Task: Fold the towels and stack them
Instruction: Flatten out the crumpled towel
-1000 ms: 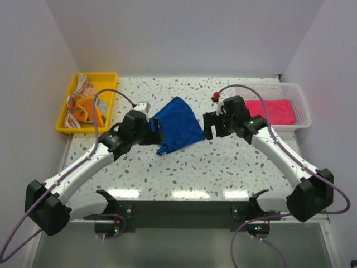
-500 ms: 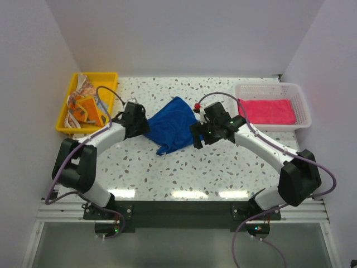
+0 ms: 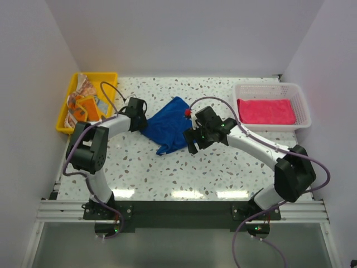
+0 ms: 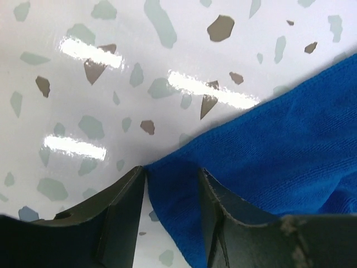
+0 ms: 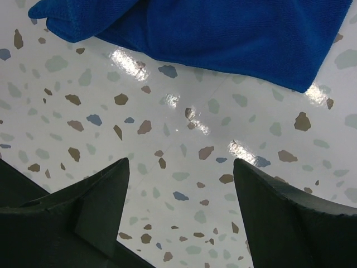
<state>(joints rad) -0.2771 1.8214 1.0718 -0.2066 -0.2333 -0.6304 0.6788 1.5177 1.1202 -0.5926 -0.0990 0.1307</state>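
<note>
Where the top camera looks down, the blue towel point(image 3: 170, 125) lies rumpled mid-tabletop point(image 3: 223, 173) between both arms. The pink towel point(image 3: 266, 111) is in the white basket point(image 3: 301, 120), far right (the orange towels point(image 3: 83, 106) sit in the yellow tray point(image 3: 62, 124), far left).

Left wrist: the left end effector point(image 4: 173, 184) straddles the blue towel's corner, half closed; whether it is pinching I cannot tell.

Right wrist: the right end effector point(image 5: 181, 167) is released, spread over bare tabletop just beside the blue towel's edge.
</note>
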